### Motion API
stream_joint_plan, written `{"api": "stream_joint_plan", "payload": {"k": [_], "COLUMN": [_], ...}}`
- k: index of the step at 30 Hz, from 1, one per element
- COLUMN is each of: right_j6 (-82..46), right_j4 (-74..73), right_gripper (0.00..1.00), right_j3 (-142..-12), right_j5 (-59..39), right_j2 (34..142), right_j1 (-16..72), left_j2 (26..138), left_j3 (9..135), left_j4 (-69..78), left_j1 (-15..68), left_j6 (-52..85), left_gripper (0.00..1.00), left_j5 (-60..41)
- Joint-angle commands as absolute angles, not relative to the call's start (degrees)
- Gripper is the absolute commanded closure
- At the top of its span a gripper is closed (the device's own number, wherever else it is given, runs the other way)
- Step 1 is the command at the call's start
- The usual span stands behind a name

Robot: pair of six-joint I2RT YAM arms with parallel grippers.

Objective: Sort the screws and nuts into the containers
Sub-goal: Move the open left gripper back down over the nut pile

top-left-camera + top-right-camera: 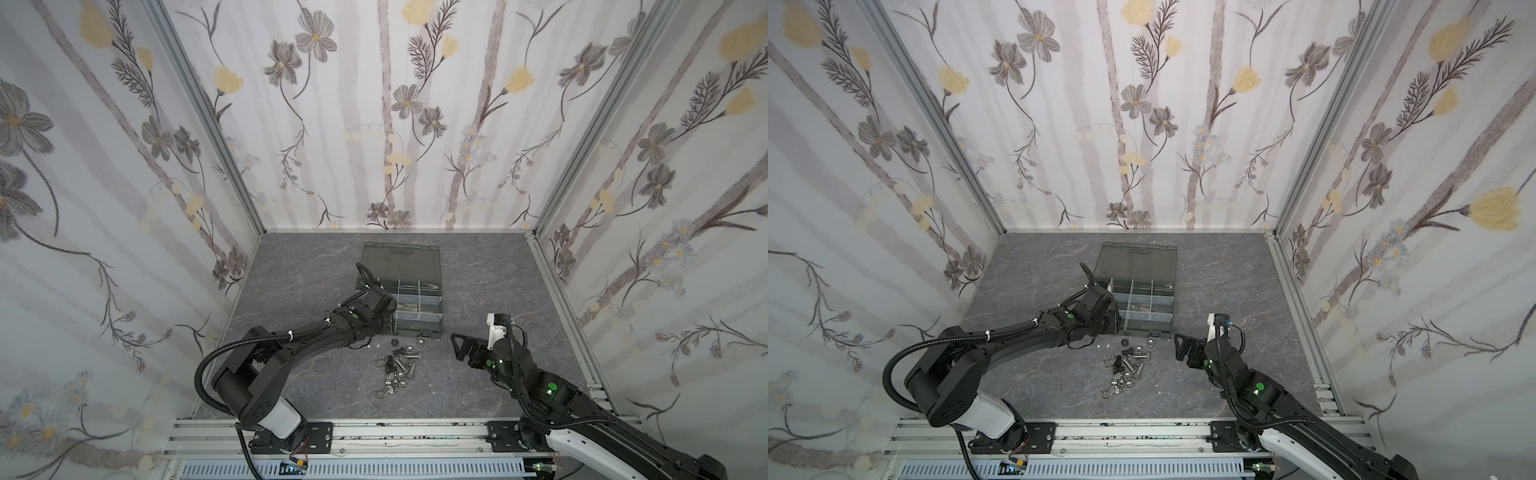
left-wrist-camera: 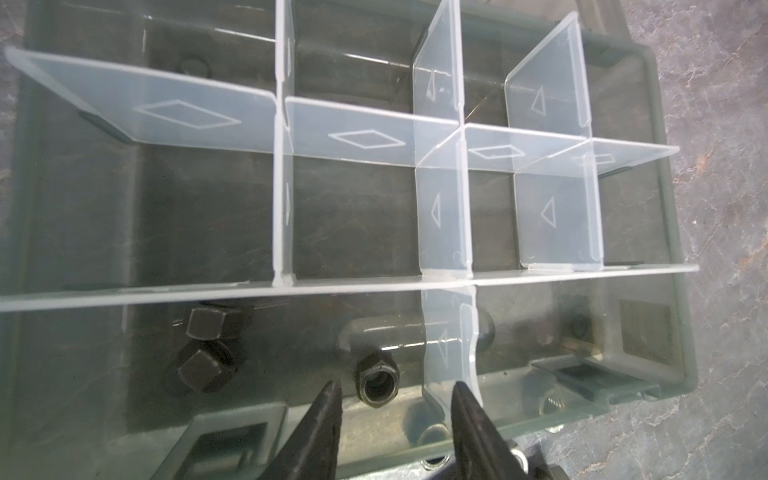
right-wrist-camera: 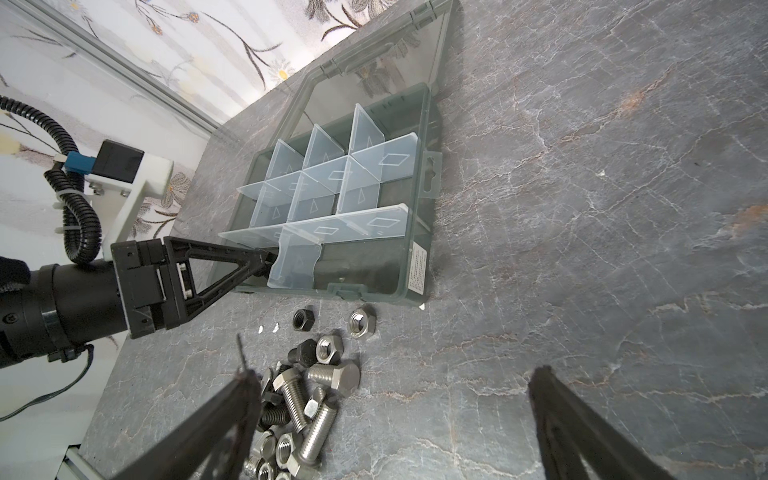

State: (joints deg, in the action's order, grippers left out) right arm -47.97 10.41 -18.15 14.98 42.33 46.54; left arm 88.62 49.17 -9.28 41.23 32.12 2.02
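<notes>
A grey marbled table (image 1: 299, 386) forms the floor of a booth with flowered walls. Ahead of both grippers sits a dark grey organiser case (image 1: 415, 333). Its smoky lid (image 1: 401, 259) lies open beyond it, and pale dividers split it into small compartments (image 2: 353, 224).

The left gripper (image 2: 397, 387) reaches over the case's near wall into the closest row. Its jaws stand partly apart and grip nothing. Directly between its fingertips a black nut (image 2: 378, 384) lies on the compartment floor, touching neither finger. To one side, in the same compartment, lie two more black hexagonal pieces (image 2: 205, 349); whether they are nuts or screw heads is unclear.

The right gripper (image 3: 394, 374) hovers over the table with its jaws spread wide and empty. Just beside one of its fingers is a loose pile of silver and black screws (image 3: 294, 401) and nuts (image 3: 329, 348). Beyond the pile, close to the case, a lone black nut (image 3: 303, 319) and a lone silver nut (image 3: 363, 320) lie apart.
</notes>
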Motion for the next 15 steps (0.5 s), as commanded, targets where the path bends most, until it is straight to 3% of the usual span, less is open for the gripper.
{"api": "stream_joint_plan", "payload": {"k": [1,15], "right_j6": [-48.97,-48.81], "right_j4": [8.98,8.09], "right_gripper": [0.00,0.00], "right_j3": [-18.07,-18.24], "right_j5": [15.60,15.33], "right_j2": [42.76,43.76], "right_j1": [46.67,46.61], "left_j2": [87.42,81.05], "left_j3": [48.28,45.06], "left_j4": [-9.23,-9.23], "left_j1": [41.14,41.30], "left_j6": [32.59,32.68], "left_gripper": [0.54,0.53], "left_j5": [2.12,0.16]}}
